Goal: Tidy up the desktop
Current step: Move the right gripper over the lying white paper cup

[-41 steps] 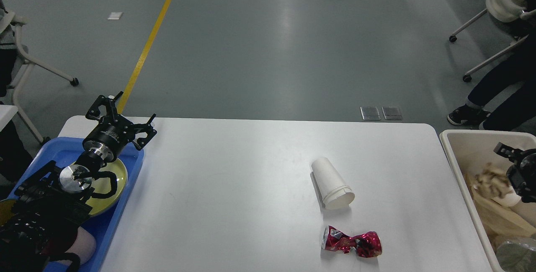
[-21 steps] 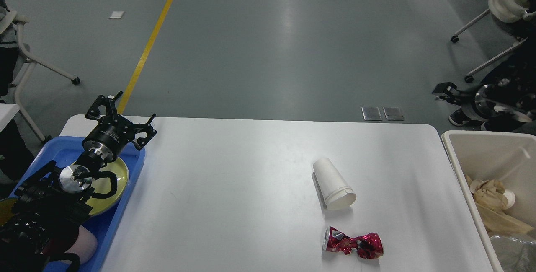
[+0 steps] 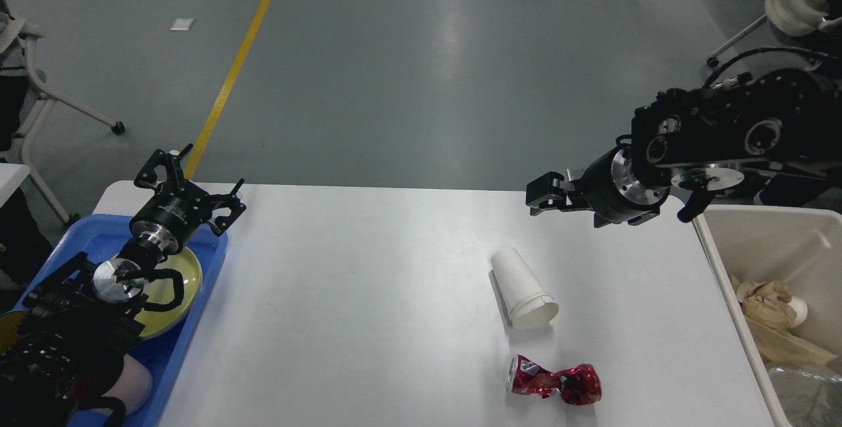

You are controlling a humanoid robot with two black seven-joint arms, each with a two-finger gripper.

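Note:
The white desktop (image 3: 368, 295) carries a white paper cup (image 3: 523, 287) lying on its side and, nearer to me, a crushed red can (image 3: 554, 381). My right gripper (image 3: 543, 194) hovers above the far right part of the desktop, just beyond and above the cup, pointing left. It is dark and seen side-on, so I cannot separate its fingers. At the far left corner, over the blue tray, my left gripper (image 3: 192, 187) stands open with nothing in it.
A blue tray (image 3: 209, 269) at the left edge holds a yellow-green plate (image 3: 187, 276). A beige bin (image 3: 720, 262) at the right edge contains crumpled paper and other trash. Office chairs stand on the grey floor at far left and far right.
My right arm rose out of the bin and swung left, and now reaches over the desktop's far right part. The left arm, cup and can have not moved.

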